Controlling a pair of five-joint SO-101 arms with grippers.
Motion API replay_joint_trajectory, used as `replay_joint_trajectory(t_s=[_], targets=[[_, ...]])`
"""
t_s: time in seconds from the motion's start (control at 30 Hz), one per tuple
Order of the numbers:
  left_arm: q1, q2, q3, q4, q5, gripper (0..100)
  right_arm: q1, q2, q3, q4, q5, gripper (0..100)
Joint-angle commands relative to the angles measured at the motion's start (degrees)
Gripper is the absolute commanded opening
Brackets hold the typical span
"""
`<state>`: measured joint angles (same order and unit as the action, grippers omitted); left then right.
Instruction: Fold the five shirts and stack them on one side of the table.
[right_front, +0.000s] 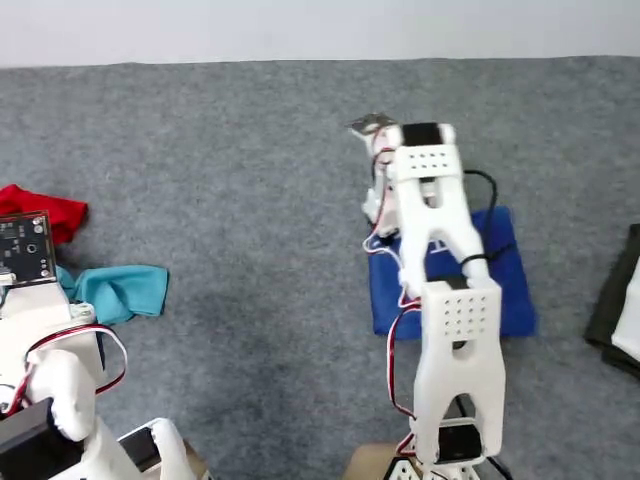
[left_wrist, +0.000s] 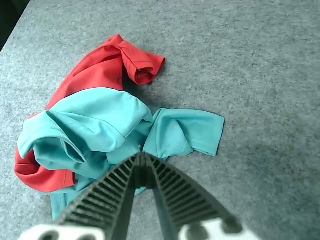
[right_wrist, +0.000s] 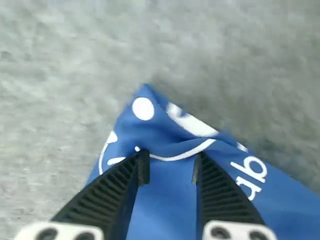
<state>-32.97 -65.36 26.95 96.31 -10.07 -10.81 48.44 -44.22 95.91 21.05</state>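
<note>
A folded blue shirt (right_front: 500, 270) with white print lies right of the table's middle. My right gripper (right_wrist: 169, 167) is partly shut at the blue shirt's (right_wrist: 165, 200) near-left corner, its fingertips resting on the cloth, which wrinkles between them. At the far left a crumpled teal shirt (right_front: 118, 290) lies partly over a red shirt (right_front: 42, 210). My left gripper (left_wrist: 143, 159) is shut well above the teal shirt (left_wrist: 95, 120), with no cloth visibly between its fingers. The red shirt (left_wrist: 95, 65) spreads out beyond and under the teal one.
A dark shirt (right_front: 612, 300) with something white (right_front: 630, 325) on it lies at the right edge. The grey felt table (right_front: 230, 180) is bare between the two arms. The right arm (right_front: 455, 340) stretches over the blue shirt.
</note>
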Motion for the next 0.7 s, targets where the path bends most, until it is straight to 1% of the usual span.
replay_joint_trajectory(t_s=[0.0, 0.2, 0.3, 0.43, 0.53, 0.67], targets=[[0.26, -0.26, -0.4, 0.44, -0.26, 0, -1.54, -1.89, -2.37, -0.22, 0.09, 14.3], [0.26, -0.26, -0.48, 0.44, -0.26, 0, -1.1, -6.02, -11.69, 6.64, 0.35, 14.3], [0.26, -0.26, -0.4, 0.44, -0.26, 0, -0.48, -8.22, -12.31, 6.99, 0.35, 14.3], [0.26, -0.26, -0.57, 0.44, -0.53, 0, 2.77, -11.56, -12.22, 7.16, 0.35, 14.3], [0.26, -0.26, -0.57, 0.44, -0.53, 0, 6.37, -14.37, -8.7, 7.16, 0.35, 14.3], [0.26, -0.26, -0.57, 0.35, -0.53, 0, 11.12, -19.47, 2.99, 7.16, 0.44, 14.3]])
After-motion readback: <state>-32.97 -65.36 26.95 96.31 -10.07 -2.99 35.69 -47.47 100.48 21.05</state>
